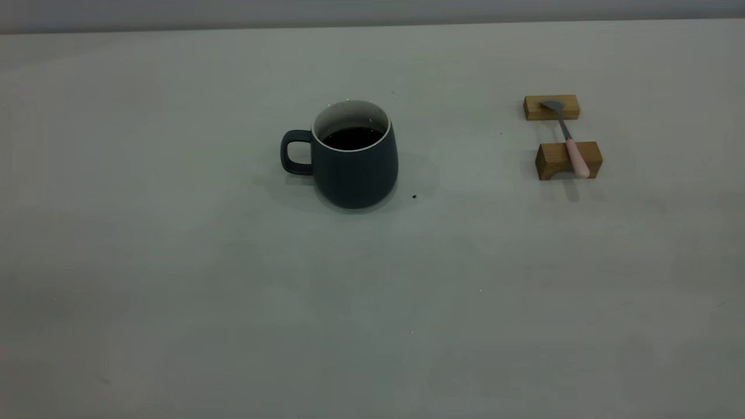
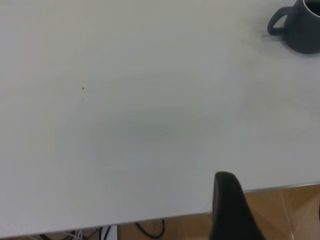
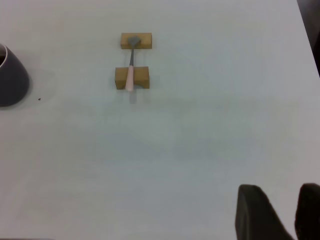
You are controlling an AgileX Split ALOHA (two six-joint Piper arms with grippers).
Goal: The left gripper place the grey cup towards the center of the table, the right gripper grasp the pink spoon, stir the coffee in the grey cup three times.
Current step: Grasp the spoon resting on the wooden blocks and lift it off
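The grey cup stands upright near the middle of the table, its handle pointing left, with dark coffee inside. The pink spoon lies across two wooden blocks at the right, bowl on the far block. No arm shows in the exterior view. The left gripper hovers at the table's edge, far from the cup; only one finger shows, and it holds nothing. The right gripper hangs well short of the spoon, its fingers a little apart and empty.
The far wooden block and the near wooden block carry the spoon. A small dark speck lies just right of the cup. Wooden floor and cables show below the table edge.
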